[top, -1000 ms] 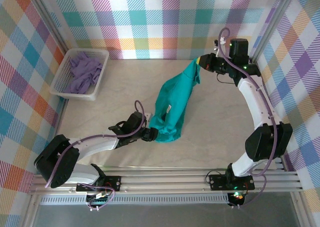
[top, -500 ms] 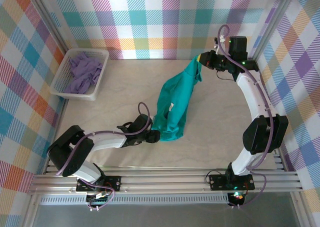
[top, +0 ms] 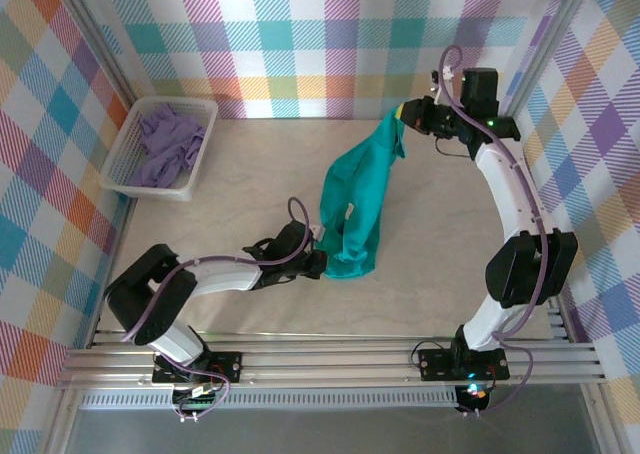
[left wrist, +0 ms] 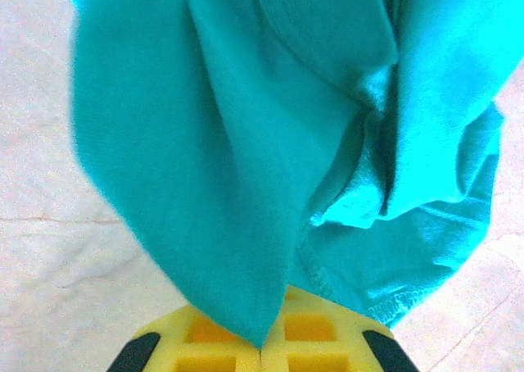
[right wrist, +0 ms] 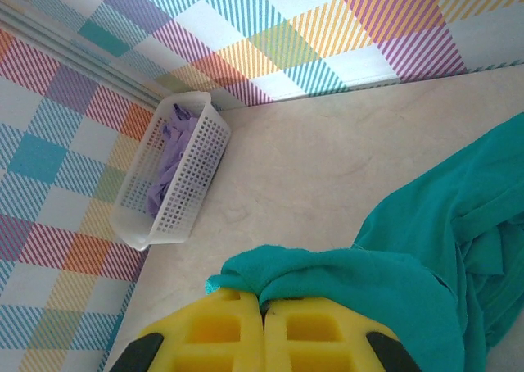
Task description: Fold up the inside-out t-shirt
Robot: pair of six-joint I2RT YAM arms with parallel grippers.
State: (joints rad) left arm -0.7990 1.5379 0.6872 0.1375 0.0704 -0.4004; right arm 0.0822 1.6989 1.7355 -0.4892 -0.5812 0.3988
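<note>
T-shirt point(top: 360, 189) held by left gripper point(top: 322, 265), right gripper point(top: 401, 114), white tag point(top: 350, 211) unreadable

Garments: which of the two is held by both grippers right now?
The teal t-shirt, stretched between left gripper and right gripper; the lavender garment lies in the white basket.

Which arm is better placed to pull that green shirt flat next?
Left, probably. The left fingers grip the t-shirt at its near end, bare table alongside; the right fingers hold the far end by the back wall.
</note>
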